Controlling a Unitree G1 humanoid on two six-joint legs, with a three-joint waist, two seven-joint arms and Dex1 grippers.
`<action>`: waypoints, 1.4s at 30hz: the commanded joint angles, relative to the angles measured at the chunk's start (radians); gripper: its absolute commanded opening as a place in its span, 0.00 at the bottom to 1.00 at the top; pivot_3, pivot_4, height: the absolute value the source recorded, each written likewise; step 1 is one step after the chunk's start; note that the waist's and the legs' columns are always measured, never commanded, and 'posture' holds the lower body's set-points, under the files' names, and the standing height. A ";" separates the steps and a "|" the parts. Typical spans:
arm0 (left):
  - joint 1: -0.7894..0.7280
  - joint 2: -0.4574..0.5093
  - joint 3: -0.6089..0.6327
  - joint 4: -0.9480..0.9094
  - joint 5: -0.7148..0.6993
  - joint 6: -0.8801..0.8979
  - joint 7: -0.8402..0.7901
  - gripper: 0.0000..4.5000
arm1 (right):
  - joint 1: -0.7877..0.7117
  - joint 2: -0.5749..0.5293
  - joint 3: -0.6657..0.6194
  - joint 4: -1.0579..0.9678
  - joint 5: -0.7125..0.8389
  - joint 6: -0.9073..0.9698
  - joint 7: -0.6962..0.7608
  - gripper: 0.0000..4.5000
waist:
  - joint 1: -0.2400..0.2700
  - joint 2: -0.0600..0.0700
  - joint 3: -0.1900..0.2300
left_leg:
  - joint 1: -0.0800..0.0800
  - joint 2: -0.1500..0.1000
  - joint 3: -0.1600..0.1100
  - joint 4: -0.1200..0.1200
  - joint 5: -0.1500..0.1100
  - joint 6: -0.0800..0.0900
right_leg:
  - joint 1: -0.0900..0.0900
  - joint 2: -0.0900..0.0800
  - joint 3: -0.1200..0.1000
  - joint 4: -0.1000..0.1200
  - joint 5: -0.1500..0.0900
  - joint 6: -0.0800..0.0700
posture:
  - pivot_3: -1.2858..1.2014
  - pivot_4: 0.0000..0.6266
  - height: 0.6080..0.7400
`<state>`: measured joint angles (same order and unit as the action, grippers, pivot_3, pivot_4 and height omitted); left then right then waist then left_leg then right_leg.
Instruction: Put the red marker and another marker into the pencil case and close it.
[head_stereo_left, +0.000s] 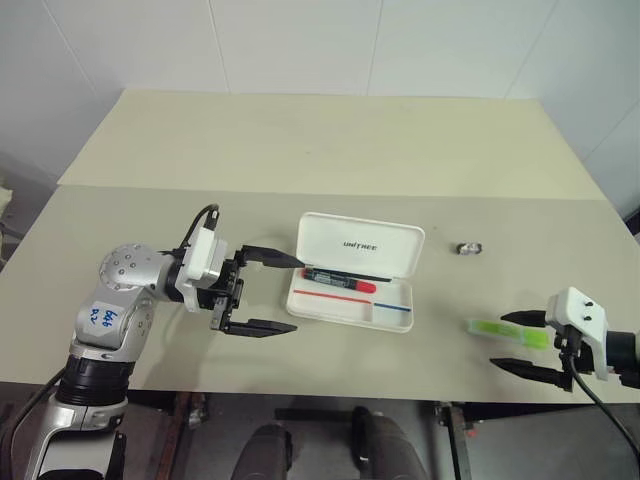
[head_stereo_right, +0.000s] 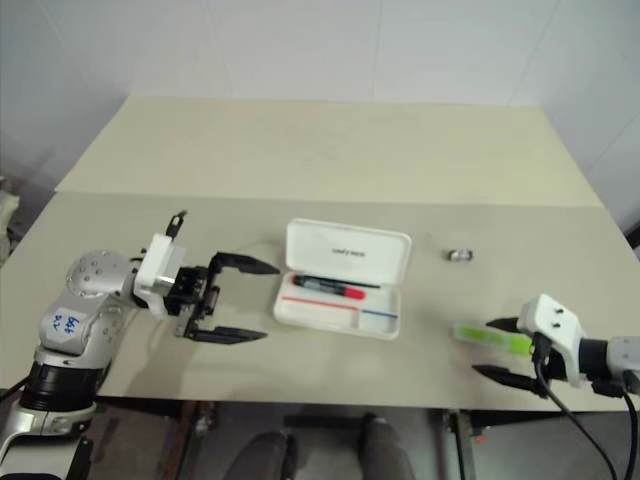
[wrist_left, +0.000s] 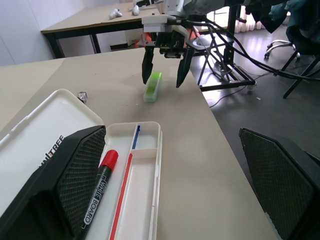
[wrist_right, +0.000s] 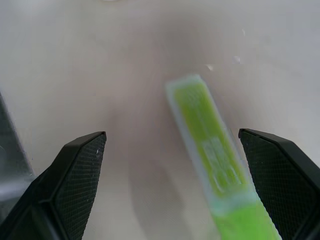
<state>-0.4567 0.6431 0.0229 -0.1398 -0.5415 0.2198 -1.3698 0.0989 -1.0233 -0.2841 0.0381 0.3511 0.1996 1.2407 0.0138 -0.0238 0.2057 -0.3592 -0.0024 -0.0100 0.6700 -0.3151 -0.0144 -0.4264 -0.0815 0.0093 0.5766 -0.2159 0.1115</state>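
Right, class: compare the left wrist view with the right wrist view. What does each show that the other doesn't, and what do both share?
Left wrist view alone: the open pencil case with the red marker lying in its tray, the lid's lettering, a small silvery object on the table, and the right gripper seen from outside, fingers spread above the green marker.

Right wrist view alone: the pale label on the green marker's face.

Both: the green marker lying on the beige table, ungripped, and a pair of open black fingers.

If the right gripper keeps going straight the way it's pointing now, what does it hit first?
Most likely the green marker, which lies on the table between the open right gripper's fingers. Depth is uncertain; it may meet the tabletop beside it.
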 joint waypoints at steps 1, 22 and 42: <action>-0.019 0.018 0.020 0.000 -0.017 -0.005 0.000 1.00 | -0.064 -0.013 0.016 0.118 -0.026 -0.069 0.038 1.00 | -0.004 0.000 0.000 | 0.000 0.000 0.000 0.000 0.000 0.000 | 0.000 0.000 0.000 0.000 0.000 0.000 | 0.52 0.24 1.00; -0.019 0.047 0.040 0.000 -0.010 -0.021 0.020 1.00 | -0.361 0.059 0.190 0.442 -0.111 -0.244 0.191 0.44 | -0.034 -0.001 -0.001 | 0.007 0.001 0.005 0.001 0.000 -0.001 | 0.002 0.001 0.005 0.008 0.000 -0.001 | 0.52 0.24 1.00; 0.026 0.098 0.058 0.227 0.077 -0.225 -0.030 1.00 | -0.426 0.139 0.200 -0.142 0.065 0.079 0.060 0.24 | -0.042 0.000 0.000 | 0.007 0.003 0.006 -0.001 0.001 -0.001 | -0.002 0.002 0.007 0.010 -0.001 -0.002 | 0.52 0.24 1.00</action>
<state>-0.4432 0.7219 0.0510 0.0808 -0.4670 0.0169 -1.3894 -0.3142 -0.8985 -0.1002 -0.0193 0.3790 0.2391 1.3276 -0.0283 -0.0242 0.2055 -0.3526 0.0006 -0.0046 0.6687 -0.3146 -0.0156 -0.4283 -0.0794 0.0150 0.5861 -0.2170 0.1089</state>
